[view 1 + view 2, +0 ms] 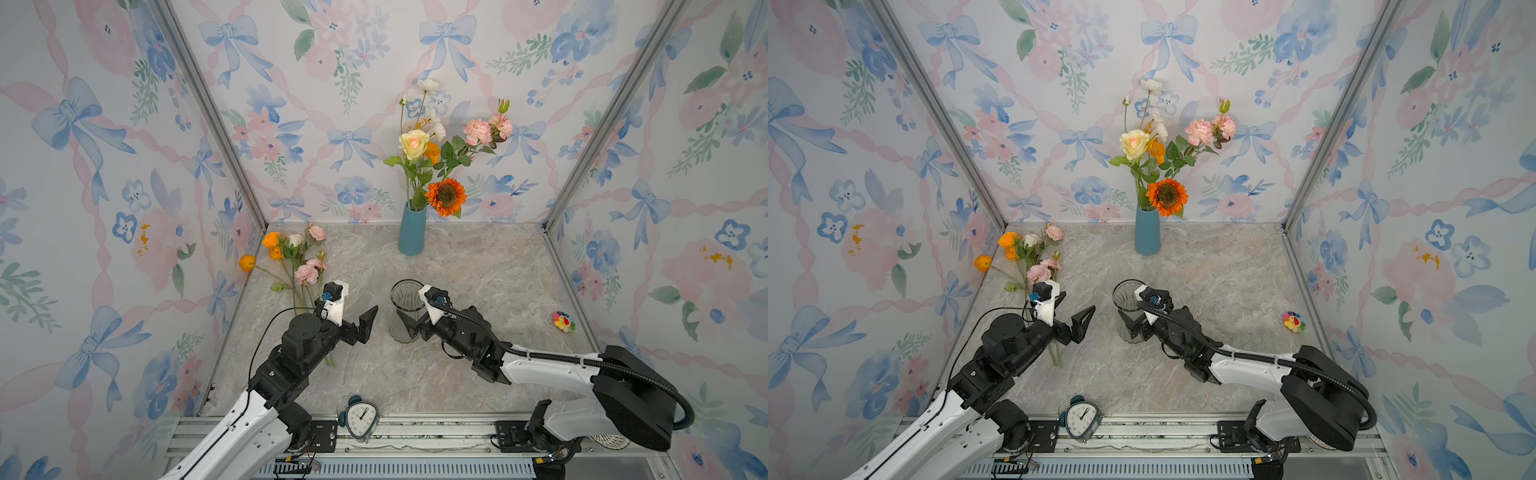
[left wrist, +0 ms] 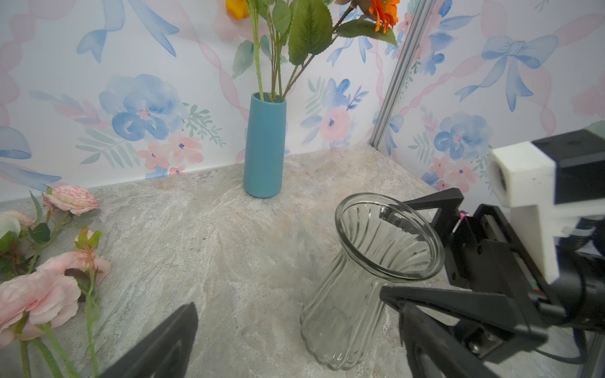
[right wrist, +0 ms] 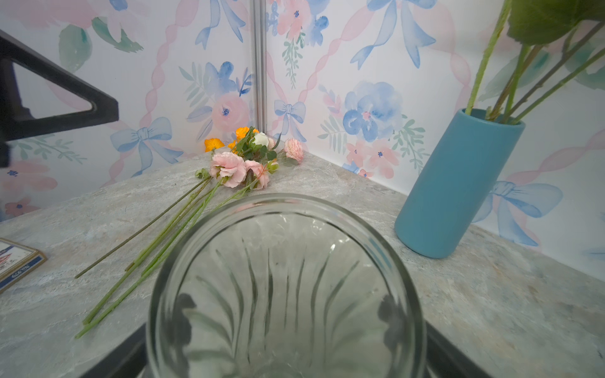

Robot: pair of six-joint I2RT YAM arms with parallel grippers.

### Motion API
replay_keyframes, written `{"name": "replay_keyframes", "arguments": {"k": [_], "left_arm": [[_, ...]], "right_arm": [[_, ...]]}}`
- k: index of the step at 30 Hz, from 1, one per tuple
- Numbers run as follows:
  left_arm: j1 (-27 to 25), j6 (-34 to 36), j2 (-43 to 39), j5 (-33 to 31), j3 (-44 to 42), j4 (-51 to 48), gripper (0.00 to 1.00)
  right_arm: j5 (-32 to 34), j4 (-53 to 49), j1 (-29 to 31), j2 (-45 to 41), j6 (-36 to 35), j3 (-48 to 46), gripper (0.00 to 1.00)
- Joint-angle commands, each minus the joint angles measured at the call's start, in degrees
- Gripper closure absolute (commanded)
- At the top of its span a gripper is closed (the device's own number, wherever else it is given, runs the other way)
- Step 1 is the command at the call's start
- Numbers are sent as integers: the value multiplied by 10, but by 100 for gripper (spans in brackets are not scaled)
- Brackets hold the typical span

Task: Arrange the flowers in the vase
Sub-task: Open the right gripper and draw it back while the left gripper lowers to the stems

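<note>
Only the top views caught the alarm clock [image 1: 361,417] at the front edge, and only the right wrist view showed the corner of a printed box [image 3: 16,261]. The ribbed clear glass vase [image 1: 405,297] stood empty in the middle of the marbled counter [image 1: 478,291]. The right gripper [image 2: 383,252] straddled it with jaws wide apart, though I couldn't tell if they touched it. The matte blue vase [image 1: 412,230] at the back held the sunflower [image 1: 445,196] plus other stems. The loose flowers [image 1: 306,274] lay in the back-left corner by the left gripper [image 1: 1079,301], whose jaws were open and empty.
</note>
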Motion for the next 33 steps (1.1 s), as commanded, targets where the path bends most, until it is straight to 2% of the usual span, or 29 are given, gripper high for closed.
{"name": "replay_keyframes", "arguments": {"k": [1,5,9,14,17,21,25,28,30,33], "left_arm": [[18,-20,17,-22,-8,8,2],[58,-37,33,-31,-9,8,2],[112,-56,61,-46,-7,-4,6],[182,-91,135,-42,12,-58,18],[193,-96,174,-50,19,-88,28],[196,-110,212,-92,21,-120,48],[243,-113,262,-54,31,-119,53],[281,-103,310,-5,47,-120,57],[291,-96,336,12,54,-119,58],[293,-84,367,31,64,-119,62]], "right_arm": [[-32,-117,3,-71,1,-25,3],[-74,-245,-1,-157,-14,-17,3],[-133,-368,-2,-197,-18,13,3],[-193,-412,0,-221,-7,0,3],[-184,-389,12,-227,-26,-35,3],[-155,-307,29,-247,-46,-107,3],[-150,-237,38,-242,-34,-101,3],[-122,-198,84,-196,-73,-58,3],[-107,-164,104,-161,-91,-46,3],[-94,-76,119,-133,-79,-73,3]]}}
